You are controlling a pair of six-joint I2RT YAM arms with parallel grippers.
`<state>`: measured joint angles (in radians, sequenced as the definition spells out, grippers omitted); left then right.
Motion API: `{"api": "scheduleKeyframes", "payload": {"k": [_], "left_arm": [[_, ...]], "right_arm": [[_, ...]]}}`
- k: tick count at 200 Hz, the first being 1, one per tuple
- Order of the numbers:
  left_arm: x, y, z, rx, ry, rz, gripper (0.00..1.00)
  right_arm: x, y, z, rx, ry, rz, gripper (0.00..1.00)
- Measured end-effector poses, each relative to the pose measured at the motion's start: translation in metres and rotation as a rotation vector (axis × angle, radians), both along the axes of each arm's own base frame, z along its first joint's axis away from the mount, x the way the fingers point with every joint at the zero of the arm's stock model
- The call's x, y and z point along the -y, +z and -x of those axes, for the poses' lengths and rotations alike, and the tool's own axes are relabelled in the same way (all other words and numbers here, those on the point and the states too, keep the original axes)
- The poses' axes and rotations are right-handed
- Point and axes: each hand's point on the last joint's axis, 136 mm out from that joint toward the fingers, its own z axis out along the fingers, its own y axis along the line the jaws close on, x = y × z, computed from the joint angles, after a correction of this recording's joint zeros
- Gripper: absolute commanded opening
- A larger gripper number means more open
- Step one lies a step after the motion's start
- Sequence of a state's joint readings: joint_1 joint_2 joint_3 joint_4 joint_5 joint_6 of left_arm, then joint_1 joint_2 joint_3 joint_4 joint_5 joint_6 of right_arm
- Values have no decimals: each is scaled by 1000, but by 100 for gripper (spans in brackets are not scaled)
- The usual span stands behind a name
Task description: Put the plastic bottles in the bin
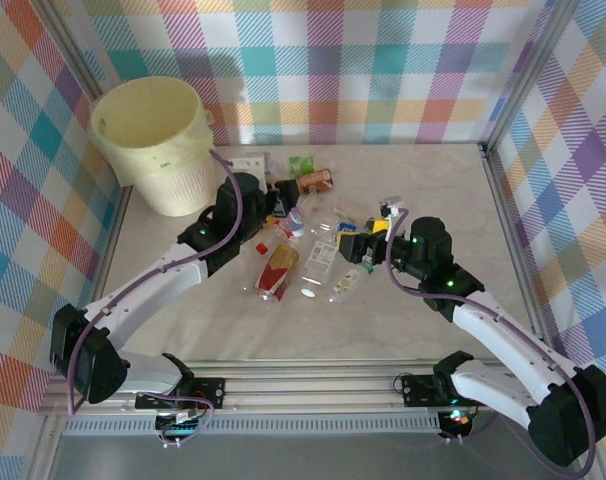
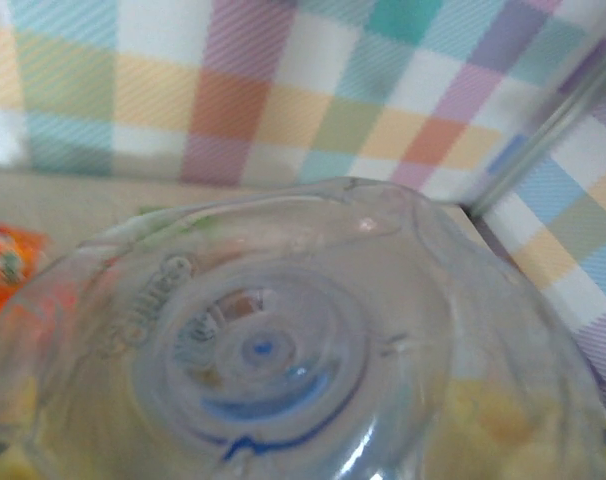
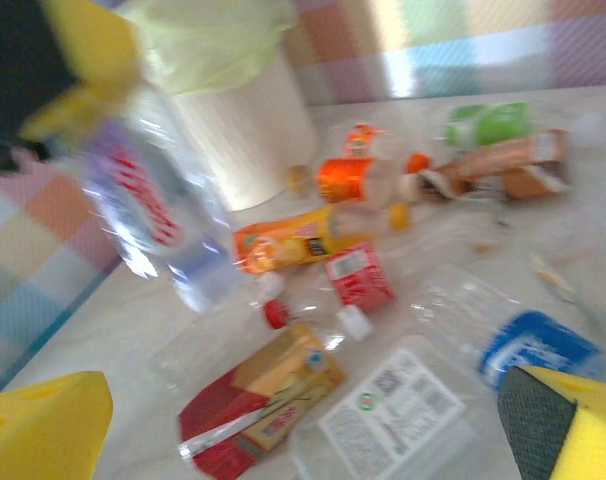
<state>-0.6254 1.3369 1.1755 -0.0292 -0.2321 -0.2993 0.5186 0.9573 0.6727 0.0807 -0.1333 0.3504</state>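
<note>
Robot test cell in a lab, pale marbled bench [image 1: 403, 330] boxed in by bright checked cloth walls [image 1: 383, 60] hung on aluminium posts [image 1: 530, 70], two white-and-black robot arms [image 1: 153, 285] bolted to a slotted aluminium rail [image 1: 313, 385] at the near edge, purple cables [image 1: 228, 190] looped along them

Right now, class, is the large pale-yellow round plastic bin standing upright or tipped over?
Upright. The large pale-yellow round plastic bin stands on its ribbed base, and the top view looks down into its open rim.
</note>
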Motion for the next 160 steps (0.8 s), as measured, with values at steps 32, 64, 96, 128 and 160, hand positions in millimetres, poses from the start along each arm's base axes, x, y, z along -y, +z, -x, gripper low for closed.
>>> {"api": "scheduleKeyframes", "payload": {"k": [32,64,96,128,160], "left_arm": [[-39,48,-20,122,118,-60,55],[-90,96,-37,221,255,-87,55],[-149,156,-51,338,409,-77,55],[-201,193,-68,418,543,-68,55],[-237,192,-97,427,633,-85,55]], "right_arm": [[21,-16,-10,-51,-140,48,100],[31,-21,-9,-71,-189,70,100],[37,-10,-4,-49,-208,31,100],[41,-7,2,-39,-220,1,100],[42,-6,4,-36,-221,-8,100]]}}
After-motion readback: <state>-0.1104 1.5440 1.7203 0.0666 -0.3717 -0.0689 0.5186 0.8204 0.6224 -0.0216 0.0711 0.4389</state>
